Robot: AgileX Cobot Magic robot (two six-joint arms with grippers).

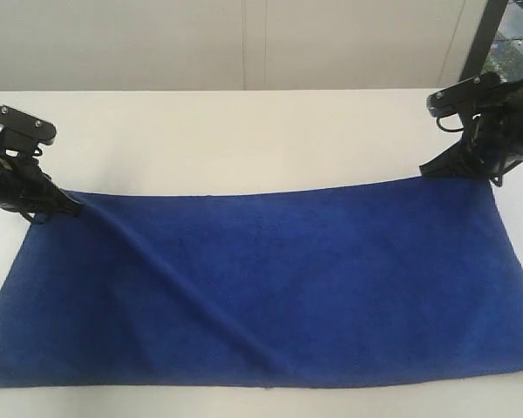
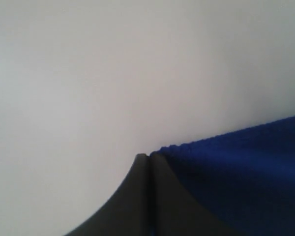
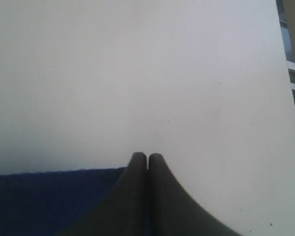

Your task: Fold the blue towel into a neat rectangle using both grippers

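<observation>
Step in hand: corner grasp, ahead of the first fold. No fold made yet, judging by how the cloth lies.

Blue towel [image 1: 331, 279]: lies in one layer on the white table [image 1: 244, 131]. One long edge runs from one gripper to the other. The rest of the cloth spreads away from both grippers toward the opposite long edge.

Left gripper [image 1: 70, 207]: jaws pressed together, no gap between them in the left wrist view. The towel corner sits right at its tips [image 2: 147, 156]. I judge it to be pinching that corner, though the cloth between the jaws is hard to make out.

Right gripper [image 1: 431, 170]: jaws also closed tight in the right wrist view. The towel edge runs straight into the side of its tips [image 3: 147, 155]. It is probably clamped on the other corner of the same edge, with the same caveat.

Crease [image 1: 183, 287]: one raised ridge starts at the left gripper and runs diagonally across the cloth away from it. It reads as pull from that grip. Near the right gripper the cloth looks flat.

Height: both grippers sit low, at or just above the table. The corners are not lifted.

Next move calls for: raising both corners together and level, then carrying them across to the long edge opposite the grippers. The spacing between the grippers must hold, so the held edge neither sags nor stretches.

Risk: uneven lift would deepen the diagonal ridge and skew the fold. A shallow pinch could slip off the terry.
</observation>
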